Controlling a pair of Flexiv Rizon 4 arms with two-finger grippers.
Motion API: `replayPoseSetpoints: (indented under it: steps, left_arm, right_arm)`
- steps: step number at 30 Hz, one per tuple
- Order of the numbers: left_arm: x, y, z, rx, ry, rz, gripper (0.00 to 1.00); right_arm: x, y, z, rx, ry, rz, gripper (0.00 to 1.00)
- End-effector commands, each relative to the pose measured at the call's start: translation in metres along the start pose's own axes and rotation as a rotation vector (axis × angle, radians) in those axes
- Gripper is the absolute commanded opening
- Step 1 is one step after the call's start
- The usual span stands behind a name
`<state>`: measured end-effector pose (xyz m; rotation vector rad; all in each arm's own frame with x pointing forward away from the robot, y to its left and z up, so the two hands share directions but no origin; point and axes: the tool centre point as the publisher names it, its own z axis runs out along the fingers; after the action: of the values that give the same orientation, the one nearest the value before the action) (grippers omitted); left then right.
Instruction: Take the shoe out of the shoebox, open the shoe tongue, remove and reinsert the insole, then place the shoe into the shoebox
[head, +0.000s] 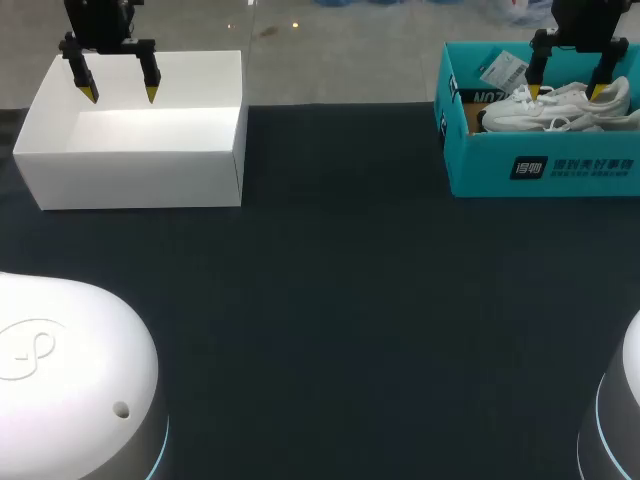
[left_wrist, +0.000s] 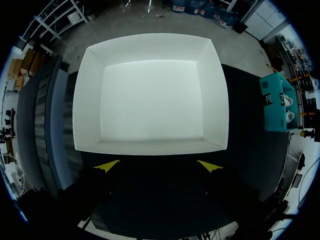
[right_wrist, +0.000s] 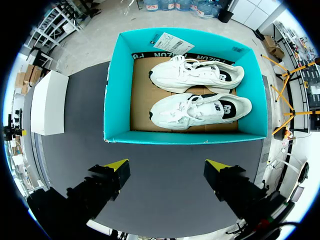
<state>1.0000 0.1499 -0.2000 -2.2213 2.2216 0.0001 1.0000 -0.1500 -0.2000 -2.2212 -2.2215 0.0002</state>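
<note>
A teal shoebox (head: 540, 170) stands at the table's far right, holding two white shoes (head: 560, 108) side by side. From the right wrist view the nearer shoe (right_wrist: 200, 109) and the farther shoe (right_wrist: 197, 75) lie on brown cardboard inside the shoebox (right_wrist: 185, 137). My right gripper (head: 565, 92) hangs open above the box with nothing between its fingers; its yellow tips (right_wrist: 117, 164) sit short of the box's near wall. My left gripper (head: 120, 95) is open over a white box at the far left, holding nothing.
An empty white box (head: 135, 155) stands at the far left; in the left wrist view it is the white box (left_wrist: 150, 145) ahead of the left gripper (left_wrist: 157, 166). A paper tag (right_wrist: 172, 44) lies on the shoebox's far rim. Dark table cloth (head: 340, 300) spreads between the boxes.
</note>
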Motion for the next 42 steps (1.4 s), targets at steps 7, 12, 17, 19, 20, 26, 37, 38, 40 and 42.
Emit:
replayPoseSetpoints:
  steps: [7, 12, 17, 19, 20, 26, 37, 38, 40, 42]
  left_arm:
    - [0.000, 0.000, 0.000, 0.000, 0.000, 0.000, 1.00]
    - [0.000, 0.000, 0.000, 0.000, 0.000, 0.000, 1.00]
    - [0.000, 0.000, 0.000, 0.000, 0.000, 0.000, 1.00]
    - [0.000, 0.000, 0.000, 0.000, 0.000, 0.000, 1.00]
    - [0.000, 0.000, 0.000, 0.000, 0.000, 0.000, 1.00]
    - [0.000, 0.000, 0.000, 0.000, 0.000, 0.000, 1.00]
    - [0.000, 0.000, 0.000, 0.000, 0.000, 0.000, 1.00]
    - [0.000, 0.000, 0.000, 0.000, 0.000, 0.000, 1.00]
    - [0.000, 0.000, 0.000, 0.000, 0.000, 0.000, 1.00]
    - [0.000, 0.000, 0.000, 0.000, 0.000, 0.000, 1.00]
  right_arm:
    - [0.000, 0.000, 0.000, 0.000, 0.000, 0.000, 1.00]
    - [0.000, 0.000, 0.000, 0.000, 0.000, 0.000, 1.00]
    - [0.000, 0.000, 0.000, 0.000, 0.000, 0.000, 1.00]
    - [-0.007, 0.006, 0.005, 0.015, 0.028, 0.048, 1.00]
    - [-0.011, 0.008, 0.004, 0.002, 0.024, 0.063, 1.00]
    - [-0.060, 0.031, 0.002, -0.102, -0.009, 0.137, 1.00]
    - [-0.130, 0.056, 0.028, -0.095, -0.101, 0.152, 1.00]
    - [-0.137, 0.056, 0.032, -0.090, -0.107, 0.150, 1.00]
    - [-0.148, 0.056, 0.039, -0.066, -0.103, 0.146, 1.00]
    - [-0.155, 0.057, 0.045, -0.052, -0.107, 0.130, 1.00]
